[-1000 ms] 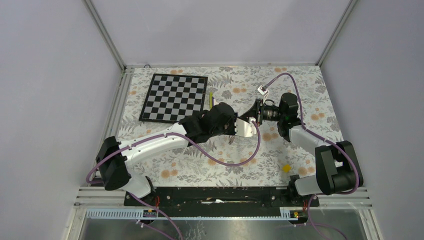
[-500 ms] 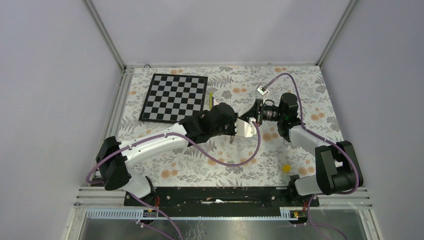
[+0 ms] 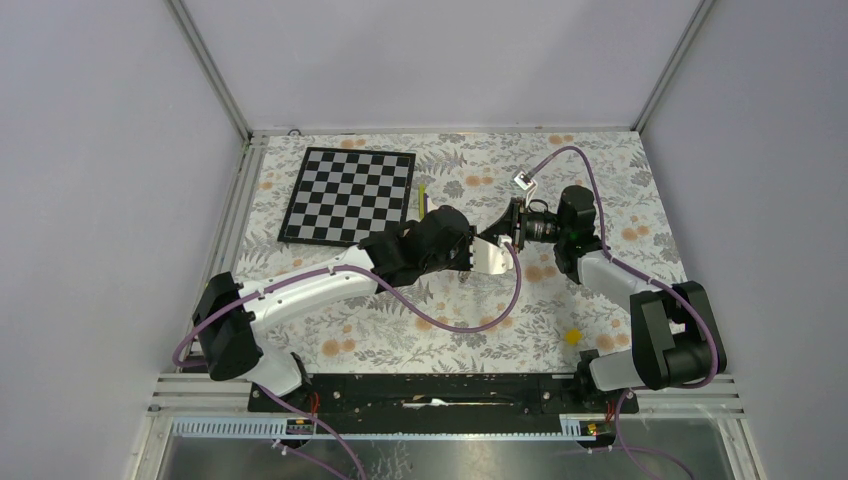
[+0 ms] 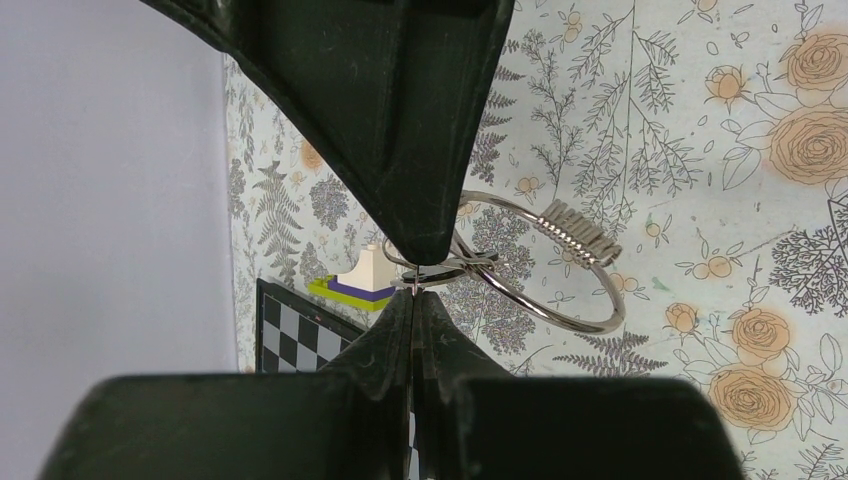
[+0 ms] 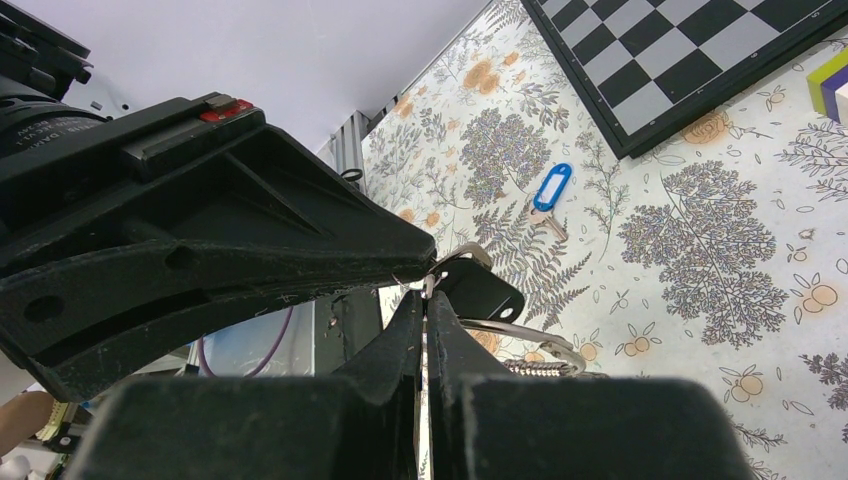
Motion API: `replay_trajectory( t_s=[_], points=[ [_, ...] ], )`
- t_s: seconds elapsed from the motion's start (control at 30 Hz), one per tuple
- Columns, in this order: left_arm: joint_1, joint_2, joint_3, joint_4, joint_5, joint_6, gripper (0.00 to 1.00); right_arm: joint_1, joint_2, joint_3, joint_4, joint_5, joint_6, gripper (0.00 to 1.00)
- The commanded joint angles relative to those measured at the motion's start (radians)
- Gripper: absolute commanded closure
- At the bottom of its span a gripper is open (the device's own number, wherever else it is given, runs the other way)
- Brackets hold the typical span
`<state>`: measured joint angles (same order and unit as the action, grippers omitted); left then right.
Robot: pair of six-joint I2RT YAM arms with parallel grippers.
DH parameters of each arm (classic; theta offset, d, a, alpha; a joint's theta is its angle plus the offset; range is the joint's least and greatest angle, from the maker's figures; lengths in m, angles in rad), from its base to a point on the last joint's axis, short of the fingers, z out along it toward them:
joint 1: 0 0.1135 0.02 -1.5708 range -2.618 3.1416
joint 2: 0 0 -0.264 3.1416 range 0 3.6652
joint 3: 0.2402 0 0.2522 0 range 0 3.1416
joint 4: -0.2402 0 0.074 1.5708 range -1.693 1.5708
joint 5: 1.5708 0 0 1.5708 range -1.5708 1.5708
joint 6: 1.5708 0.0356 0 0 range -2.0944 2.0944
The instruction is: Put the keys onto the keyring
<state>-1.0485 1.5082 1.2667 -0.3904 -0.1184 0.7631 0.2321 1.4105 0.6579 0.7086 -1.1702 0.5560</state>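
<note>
In the top view, your left hand and right hand meet tip to tip above the surface; what they hold is too small to tell.

In the left wrist view, the left hand is closed on the wire of the keyring, which hangs clear of the surface. Ease this pinch and the ring will likely drop.

In the right wrist view, the right hand is closed, apparently on the black key, which sits against the ring. Misalignment here could twist the key off the wire (the hold looks thin). The blue key lies on the surface near the chessboard, not yet threaded.
</note>
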Motion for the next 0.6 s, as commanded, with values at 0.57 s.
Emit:
replay_trajectory(
  t_s=[0.57],
  points=[
    [-0.005,0.006,0.007,0.119,-0.079,0.001,1.0,0.026,0.007,0.02,0.034,-0.045,-0.007,1.0]
  ],
)
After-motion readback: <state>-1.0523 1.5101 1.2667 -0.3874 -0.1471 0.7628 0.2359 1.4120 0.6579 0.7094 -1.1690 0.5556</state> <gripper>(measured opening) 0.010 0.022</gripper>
